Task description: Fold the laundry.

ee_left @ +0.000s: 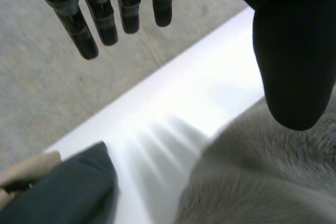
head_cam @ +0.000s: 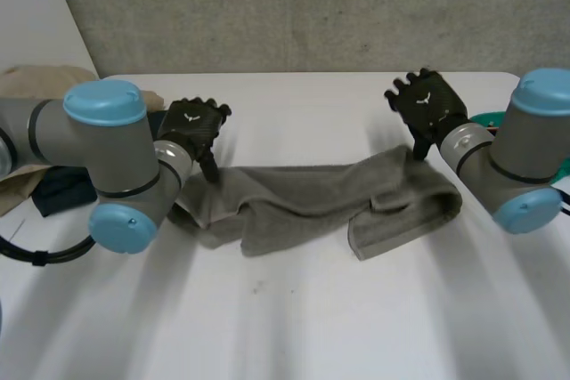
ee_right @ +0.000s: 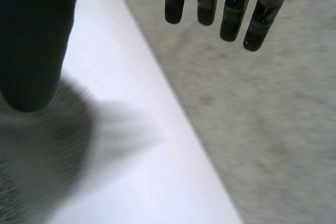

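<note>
A grey towel (head_cam: 312, 198) lies bunched in a long strip across the middle of the white table (head_cam: 294, 318). My left hand (head_cam: 191, 126) hovers at the strip's left end, fingers (ee_left: 105, 19) straight and spread, thumb (ee_left: 294, 51) just over the towel (ee_left: 262, 177). My right hand (head_cam: 429, 104) is at the strip's right end, by the far edge. Its fingers (ee_right: 210, 3) are straight, and its thumb (ee_right: 31, 40) hangs above the towel (ee_right: 37, 161). Neither hand holds any cloth.
A beige cloth (head_cam: 36, 77) and a dark blue cloth (head_cam: 62, 189) lie at the table's left side, beside my left arm; the blue one (ee_left: 68, 192) sits close to the towel's end. A teal object (head_cam: 488, 120) peeks out behind my right arm.
</note>
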